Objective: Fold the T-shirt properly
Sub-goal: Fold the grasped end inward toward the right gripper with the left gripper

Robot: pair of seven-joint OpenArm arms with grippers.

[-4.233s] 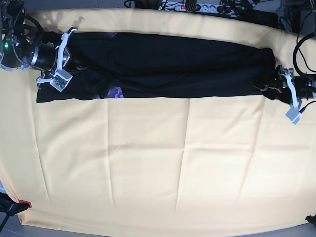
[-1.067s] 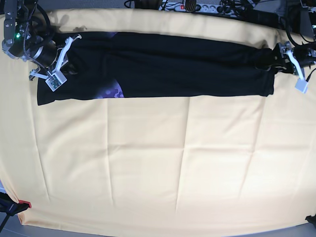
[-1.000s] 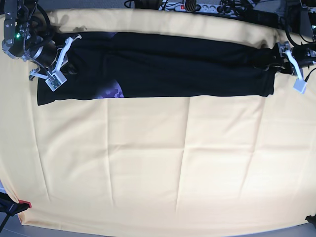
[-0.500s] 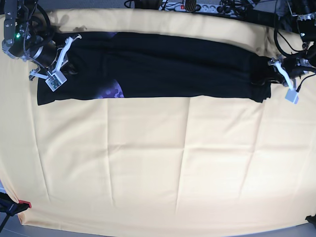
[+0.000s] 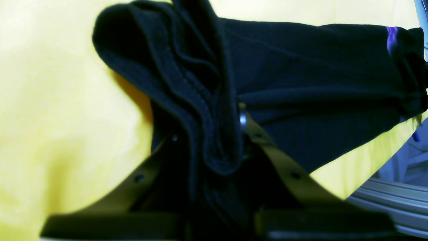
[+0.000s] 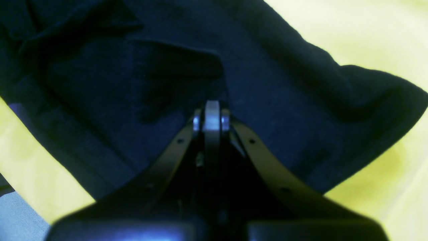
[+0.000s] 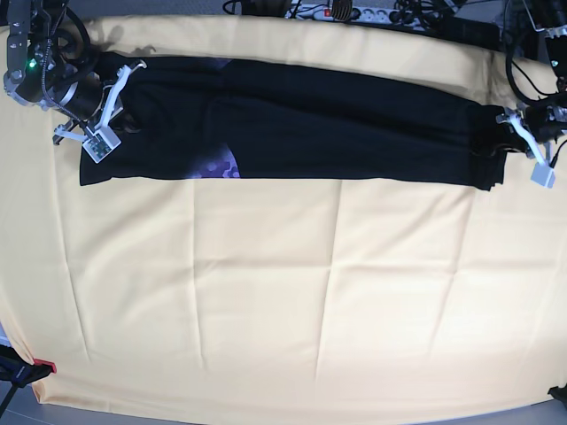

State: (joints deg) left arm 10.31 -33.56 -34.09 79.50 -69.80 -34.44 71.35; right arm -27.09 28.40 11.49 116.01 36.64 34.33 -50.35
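Observation:
The black T-shirt (image 7: 337, 133) lies folded into a long strip across the far part of the pale yellow tablecloth (image 7: 310, 292). A patch of purple print (image 7: 220, 166) peeks out at its front edge. My left gripper (image 7: 507, 135) is at the strip's right end. In the left wrist view it (image 5: 217, 134) is shut on a bunched, hemmed fold of the T-shirt (image 5: 317, 67). My right gripper (image 7: 120, 102) sits on the strip's left end. The right wrist view shows its tips (image 6: 212, 113) pressed together on the dark T-shirt (image 6: 100, 83).
A power strip and cables (image 7: 341, 13) run along the table's back edge. A red clamp (image 7: 44, 366) holds the cloth at the front left corner. A metal rail (image 5: 394, 201) shows beyond the cloth's edge in the left wrist view.
My left gripper has shut on the T-shirt's right end and drawn it rightward. The strip now lies straighter, and its left edge has slid slightly right. The right gripper stays put.

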